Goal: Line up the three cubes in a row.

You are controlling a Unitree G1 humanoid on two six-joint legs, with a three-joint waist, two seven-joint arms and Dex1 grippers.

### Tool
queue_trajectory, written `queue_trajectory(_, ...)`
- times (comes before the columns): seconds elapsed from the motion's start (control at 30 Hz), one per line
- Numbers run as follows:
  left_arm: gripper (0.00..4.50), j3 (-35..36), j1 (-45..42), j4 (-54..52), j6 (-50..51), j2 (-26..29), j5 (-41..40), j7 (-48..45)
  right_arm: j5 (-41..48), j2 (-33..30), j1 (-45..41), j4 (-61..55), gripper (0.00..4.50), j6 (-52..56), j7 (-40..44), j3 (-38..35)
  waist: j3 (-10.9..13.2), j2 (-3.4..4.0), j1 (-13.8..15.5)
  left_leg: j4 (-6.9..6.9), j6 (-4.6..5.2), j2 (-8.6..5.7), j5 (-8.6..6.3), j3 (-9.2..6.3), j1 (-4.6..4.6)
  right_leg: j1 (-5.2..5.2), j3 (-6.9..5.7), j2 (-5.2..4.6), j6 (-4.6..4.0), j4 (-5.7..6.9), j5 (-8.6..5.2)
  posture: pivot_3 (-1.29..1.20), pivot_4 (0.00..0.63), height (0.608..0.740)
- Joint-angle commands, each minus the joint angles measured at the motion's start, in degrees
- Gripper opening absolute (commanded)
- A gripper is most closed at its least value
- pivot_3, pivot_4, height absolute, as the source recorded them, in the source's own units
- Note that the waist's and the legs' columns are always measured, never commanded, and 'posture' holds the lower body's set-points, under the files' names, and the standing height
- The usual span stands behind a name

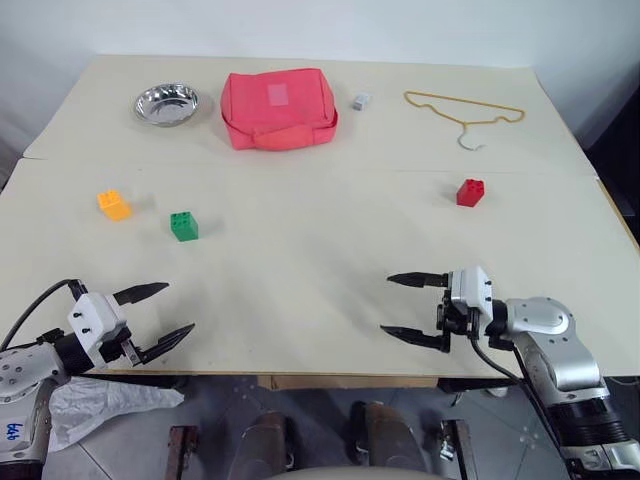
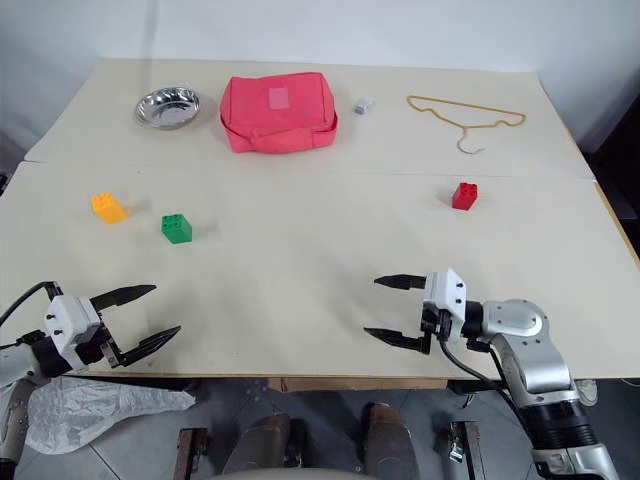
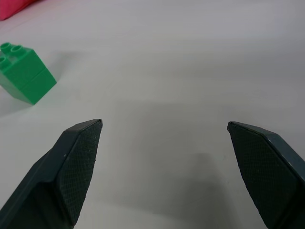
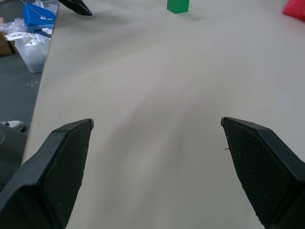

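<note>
1. Setting: a robot test room or lab, not a home.
2. Evidence: a large bare table (image 1: 320, 280) made of two pale boards butted together, standing against a plain white wall (image 1: 320, 25).
3. Evidence: unrelated props are spread out on it: a steel bowl (image 1: 167, 103), a red pouch (image 1: 278, 107), a wire hanger (image 1: 465, 112) and toy blocks (image 1: 184, 226).
4. Evidence: a grey floor (image 4: 19, 95) beside the table holds plastic bags and a blue box (image 4: 38, 13).

Pale beige table (image 1: 330, 250) against white wall (image 1: 300, 25), grey floor (image 1: 320, 420).
</note>
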Motion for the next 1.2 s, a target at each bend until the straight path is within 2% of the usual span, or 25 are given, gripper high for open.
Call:
queue_trajectory(0.03,4.49,1.0,0.6,-2.0,0.8,-0.4,-1.5,0.2,1.7,0.1,0.5,-2.5,4.50,-0.3,-0.9,-1.8,0.0,0.00,0.0,0.00,0.00,0.00,0.00,0.00,0.00,0.00,0.00,0.00,0.00,0.00,0.00,0.00,0.150,0.740)
queue_trajectory(0.17,4.49,0.7,0.2,-6.0,5.5,-1.3,-4.8,0.3,3.8,0.8,1.1,-3.4,4.50,1.3,-6.4,-6.4,0.0,0.00,-0.1,0.00,0.00,0.01,0.00,0.00,0.00,0.00,0.01,0.00,0.00,0.01,0.00,0.00,0.150,0.740)
queue_trajectory(0.23,4.49,-0.2,0.3,-9.8,13.3,-1.1,-10.1,-0.2,4.1,1.4,2.1,-3.8,4.50,1.7,-10.4,-9.4,0.0,0.00,0.2,0.00,0.00,0.01,0.00,-0.02,-0.01,0.00,0.11,-0.09,0.00,0.01,0.00,0.00,0.150,0.740)
queue_trajectory(0.3,4.49,-0.6,-0.5,-12.3,16.9,-1.7,-11.4,1.9,3.8,1.6,3.1,-4.1,4.50,1.6,-12.8,-11.5,0.0,0.00,0.4,0.00,0.00,-0.01,0.00,-0.06,-0.01,0.02,0.18,-0.32,0.00,0.00,0.00,0.00,0.150,0.740)
queue_trajectory(0.33,4.49,-1.2,-1.3,-12.9,15.1,-2.2,-9.9,2.1,3.4,1.5,3.7,-3.9,4.50,1.0,-13.7,-12.5,0.0,0.00,0.4,0.00,0.00,-0.02,0.00,-0.06,-0.01,0.02,0.18,-0.34,0.00,0.00,0.00,0.00,0.150,0.740)
queue_trajectory(0.43,4.49,-11.0,-8.8,-17.2,12.6,-5.5,-5.9,0.7,2.0,4.8,9.1,2.6,4.50,-3.9,-24.1,-22.9,0.0,0.02,2.1,0.02,0.01,-0.10,0.01,-0.11,-0.02,0.07,0.08,-0.05,0.00,0.00,0.00,0.00,0.150,0.740)
queue_trajectory(0.5,4.49,-15.8,-15.2,-16.1,12.1,-9.1,-4.7,0.9,-0.2,8.3,9.4,4.1,4.50,-6.1,-31.7,-25.3,0.0,0.03,2.9,0.05,0.03,-0.22,0.01,-0.07,-0.03,0.08,0.09,-0.05,0.06,0.00,0.03,0.00,0.150,0.740)
queue_trajectory(0.57,4.49,-17.9,-18.7,-15.3,13.3,-11.1,-5.2,1.1,-2.6,10.4,8.1,3.8,4.50,-6.9,-36.7,-25.3,0.0,0.02,2.5,0.07,0.06,-0.23,0.03,0.12,-0.02,0.04,0.04,0.08,0.17,-0.01,0.11,0.00,0.150,0.740)
queue_trajectory(0.63,4.49,-18.4,-21.3,-15.5,14.6,-12.1,-5.9,1.7,-4.8,10.4,5.3,2.4,4.50,-3.2,-39.8,-23.0,-0.1,0.13,0.9,0.03,0.06,-0.14,0.03,0.31,0.08,-0.01,0.16,0.17,0.15,0.03,0.13,0.00,0.150,0.740)
queue_trajectory(0.73,4.49,-18.5,-23.9,-14.3,16.4,-12.2,-6.3,1.3,-6.5,9.6,-2.9,1.6,4.50,8.6,-47.7,-20.8,0.0,0.19,-0.8,-0.15,-0.01,0.00,0.06,0.48,0.35,-0.01,0.29,0.28,0.04,0.11,0.08,0.00,0.150,0.740)
queue_trajectory(0.9,4.49,-20.1,-24.7,-11.8,17.9,-10.0,-5.7,-3.2,-7.5,9.9,-18.7,5.5,4.50,23.7,-57.7,-19.9,0.0,0.31,-0.5,-0.27,-0.06,0.06,0.09,0.52,0.45,-0.04,0.36,0.30,-0.04,0.14,0.04,0.00,0.150,0.740)
queue_trajectory(1.07,4.49,-21.1,-25.9,-10.6,17.3,-10.4,-4.2,-3.1,-10.8,10.3,-29.4,15.4,4.50,28.5,-62.1,-17.2,0.0,0.31,0.2,-0.03,-0.02,-0.02,0.09,0.13,-0.03,-0.11,0.45,0.17,-0.04,0.07,0.04,0.00,0.150,0.740)
queue_trajectory(1.2,4.49,-21.4,-25.5,-10.4,16.8,-10.7,-3.4,-2.8,-13.5,10.5,-34.9,26.6,4.50,26.8,-63.3,-15.0,0.0,0.31,0.1,-0.01,0.00,-0.08,0.09,0.08,-0.23,-0.21,0.27,0.18,-0.02,0.04,0.05,0.00,0.150,0.740)
